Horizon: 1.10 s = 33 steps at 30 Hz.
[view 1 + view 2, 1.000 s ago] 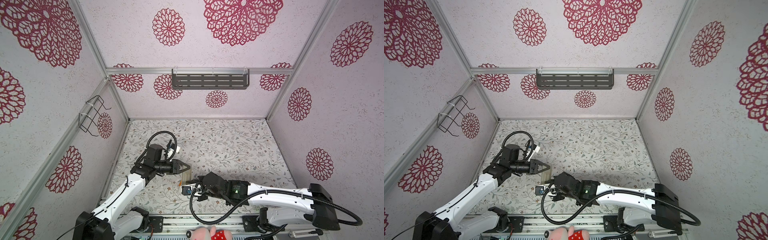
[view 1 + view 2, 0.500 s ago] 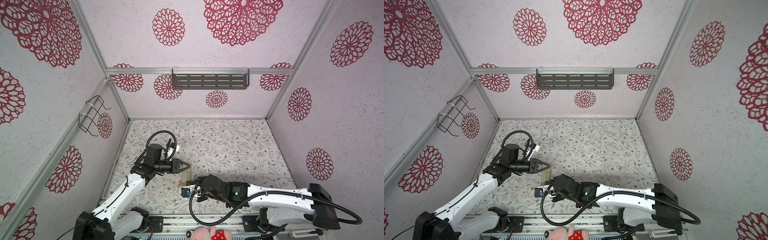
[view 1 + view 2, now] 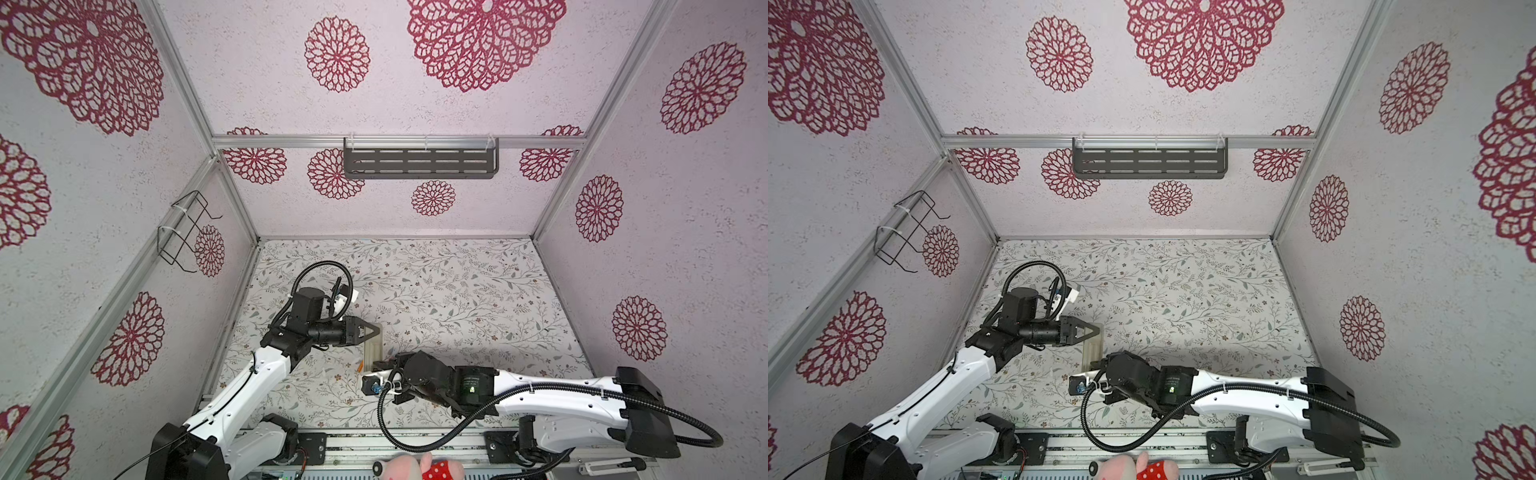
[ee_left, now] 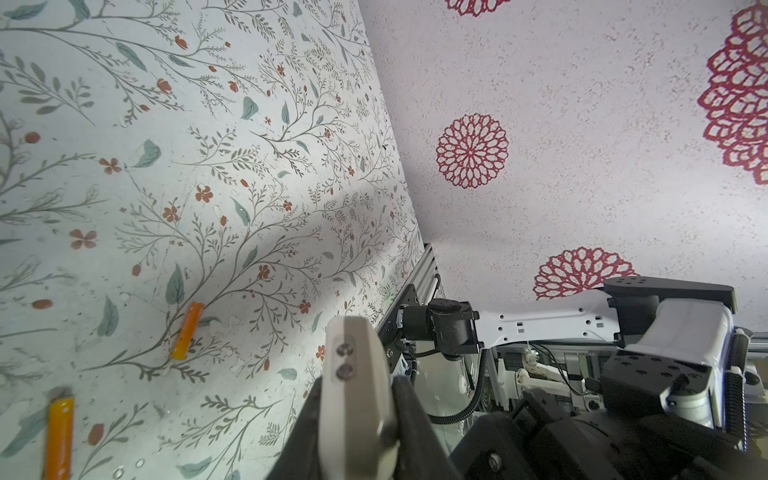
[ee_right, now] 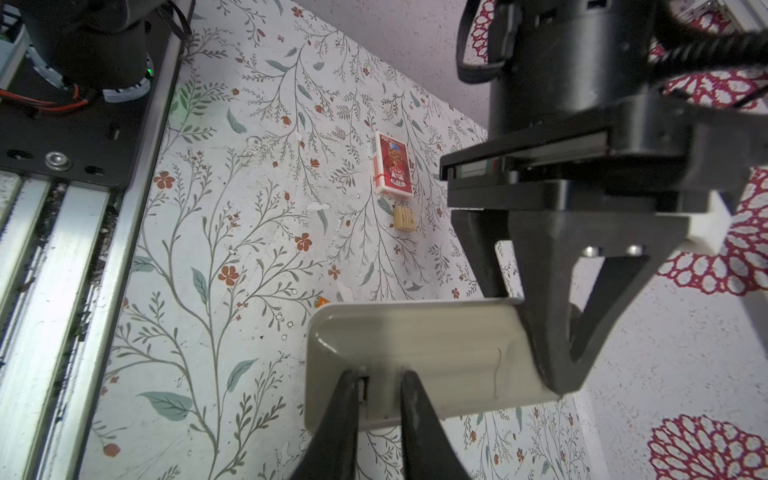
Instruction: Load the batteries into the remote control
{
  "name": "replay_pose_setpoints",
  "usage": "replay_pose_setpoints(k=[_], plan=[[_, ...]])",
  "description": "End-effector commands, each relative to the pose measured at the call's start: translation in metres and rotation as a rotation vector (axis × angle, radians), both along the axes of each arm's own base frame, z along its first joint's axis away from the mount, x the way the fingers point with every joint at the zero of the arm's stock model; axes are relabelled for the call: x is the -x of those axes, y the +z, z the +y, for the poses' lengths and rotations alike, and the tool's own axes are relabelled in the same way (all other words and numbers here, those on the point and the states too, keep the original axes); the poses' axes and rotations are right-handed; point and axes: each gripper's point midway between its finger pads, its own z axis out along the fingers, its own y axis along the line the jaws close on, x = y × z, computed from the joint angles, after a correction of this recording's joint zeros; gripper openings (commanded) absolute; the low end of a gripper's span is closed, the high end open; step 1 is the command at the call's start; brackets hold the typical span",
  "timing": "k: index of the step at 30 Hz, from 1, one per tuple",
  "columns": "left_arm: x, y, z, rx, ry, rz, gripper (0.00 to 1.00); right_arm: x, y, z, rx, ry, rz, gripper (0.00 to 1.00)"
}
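Left pincer [image 3: 374,331] gripped the remote control [image 5: 415,357], probably steadying it for the right pincer [image 5: 379,376], jaws barely apart at its back; batteries [image 4: 188,330] lay nearby.

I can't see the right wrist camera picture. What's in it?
A black left gripper clamps one end of a slim beige-grey remote control, back side showing, while the right gripper, jaws slightly apart, reaches near its other end. Behind, on the floral table, lie a red printed card box and a small tan wooden block.
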Motion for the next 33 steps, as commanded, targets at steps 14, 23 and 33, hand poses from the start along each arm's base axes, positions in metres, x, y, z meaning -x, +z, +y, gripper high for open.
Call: replay_pose_setpoints(k=[14, 23, 33], plan=[[0.012, -0.007, 0.001, 0.000, -0.035, 0.067, 0.00, -0.028, 0.046, -0.011, -0.155, -0.152, -0.100, 0.20], [0.010, -0.008, 0.003, -0.003, -0.023, 0.071, 0.00, -0.028, 0.048, -0.013, -0.166, -0.152, -0.100, 0.19], [0.003, -0.004, 0.008, 0.009, 0.010, 0.060, 0.00, -0.025, 0.040, -0.010, -0.147, -0.138, -0.084, 0.21]])
